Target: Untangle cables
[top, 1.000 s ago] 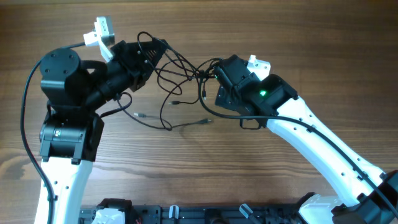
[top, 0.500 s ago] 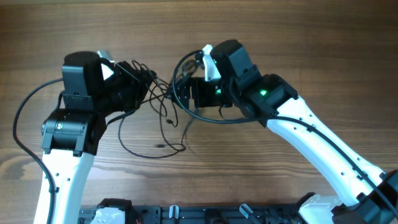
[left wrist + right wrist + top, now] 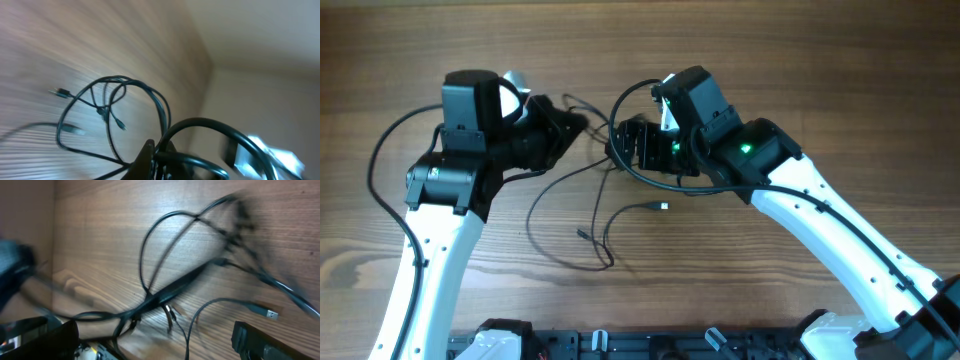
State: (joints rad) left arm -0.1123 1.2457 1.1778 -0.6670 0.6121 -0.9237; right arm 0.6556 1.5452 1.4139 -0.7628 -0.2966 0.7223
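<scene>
Jaws: left gripper (image 3: 574,122) clamped on the cables (image 3: 172,287); right gripper (image 3: 628,146) spread wide over them

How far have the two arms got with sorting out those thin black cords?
Roughly partway, at a guess. Done: one plug end lies loose on the table, away from the bunch. In hand: the left tool is shut on the cables, and the right tool stands open next to them. Left: several strands cross and loop together between the two tools, so no cord looks fully separated yet.
</scene>
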